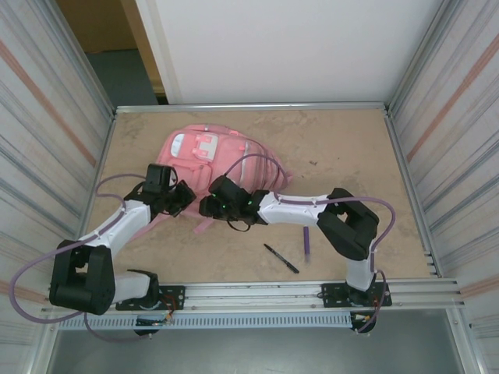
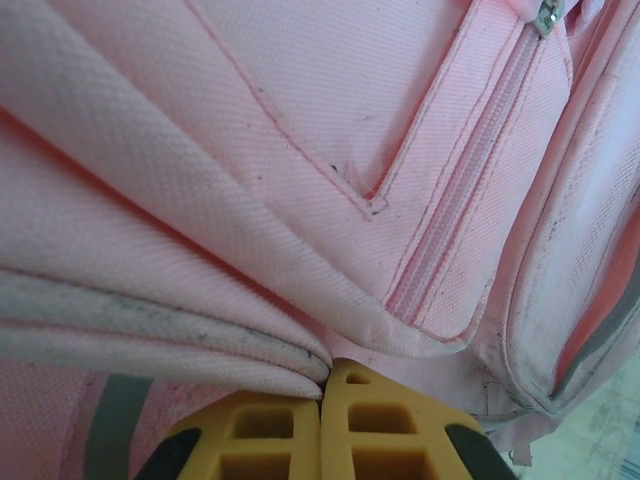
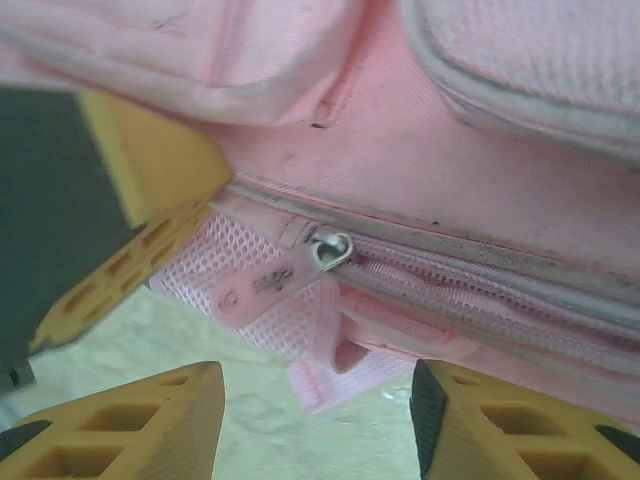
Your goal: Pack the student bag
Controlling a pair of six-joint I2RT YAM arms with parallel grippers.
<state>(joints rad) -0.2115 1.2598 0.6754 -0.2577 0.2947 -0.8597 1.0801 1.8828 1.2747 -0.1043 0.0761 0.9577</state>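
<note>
While the large pink fabric backpack (image 1: 204, 156) lies on the tabletop (image 1: 335, 148), far and left of centre, the left gripper (image 2: 322, 395) is pinched closed on a fold of its fabric. The right gripper (image 3: 318, 425) stands open just before a silver zipper pull (image 3: 330, 250).

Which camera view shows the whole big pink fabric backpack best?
The top external view: the large pink fabric backpack lies on the table with most of its outline and patch pocket visible. The left wrist view gives a close-up of seams and a zipper; the right wrist view, a metal zipper pull and pink mesh.
</note>
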